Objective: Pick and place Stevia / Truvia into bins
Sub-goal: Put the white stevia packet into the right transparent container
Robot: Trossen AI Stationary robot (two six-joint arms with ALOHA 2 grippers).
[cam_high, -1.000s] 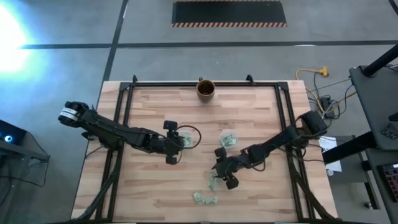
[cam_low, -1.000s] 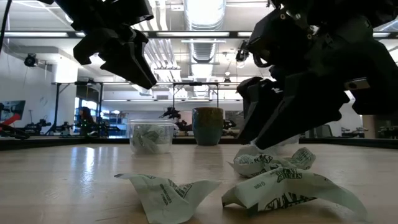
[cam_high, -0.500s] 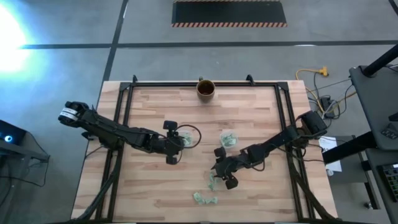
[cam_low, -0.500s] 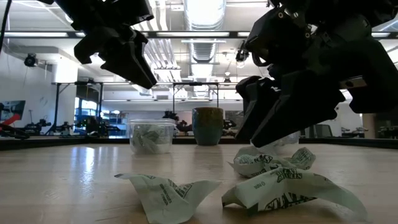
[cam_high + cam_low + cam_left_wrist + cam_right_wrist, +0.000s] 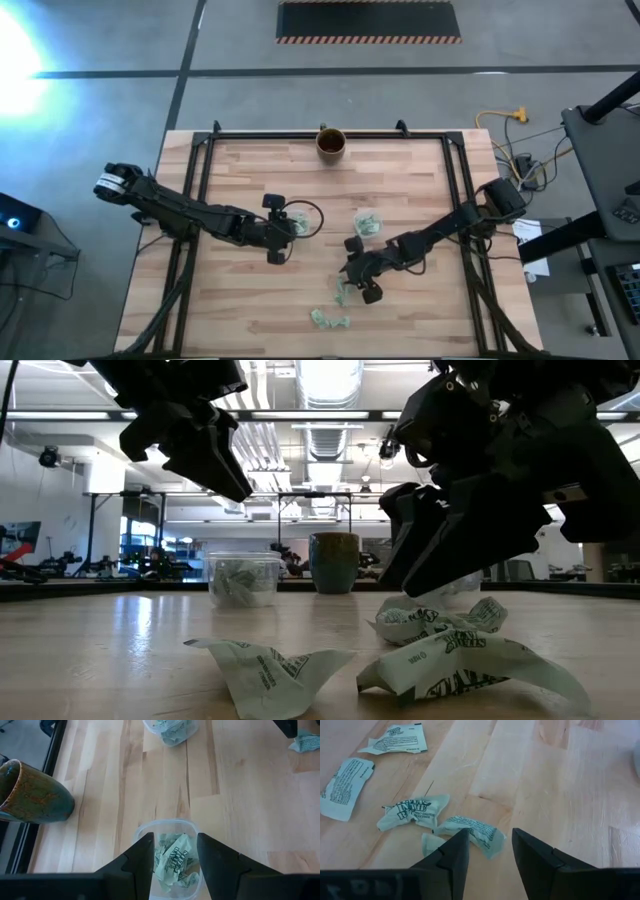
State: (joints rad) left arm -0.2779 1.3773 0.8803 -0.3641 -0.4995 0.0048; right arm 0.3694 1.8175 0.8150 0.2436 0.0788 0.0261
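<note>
My left gripper [image 5: 288,228] [image 5: 175,842] hangs open over a clear cup [image 5: 171,861] [image 5: 240,578] with several crumpled green-and-white packets inside. A second clear cup [image 5: 367,223] [image 5: 170,730], also holding packets, stands near the table's middle. My right gripper [image 5: 347,277] [image 5: 490,836] is open, low over loose packets on the wood. One crumpled packet [image 5: 472,831] lies just beyond its fingertips, another [image 5: 412,810] beside that, and two flatter ones [image 5: 345,785] lie farther off. In the low view, packets [image 5: 470,665] [image 5: 270,670] lie in front.
A brown-gold mug [image 5: 332,143] [image 5: 30,790] stands at the far edge of the wooden table [image 5: 240,300]. More loose packets [image 5: 330,320] lie toward the near edge. Black frame rails [image 5: 200,160] run along the table's sides.
</note>
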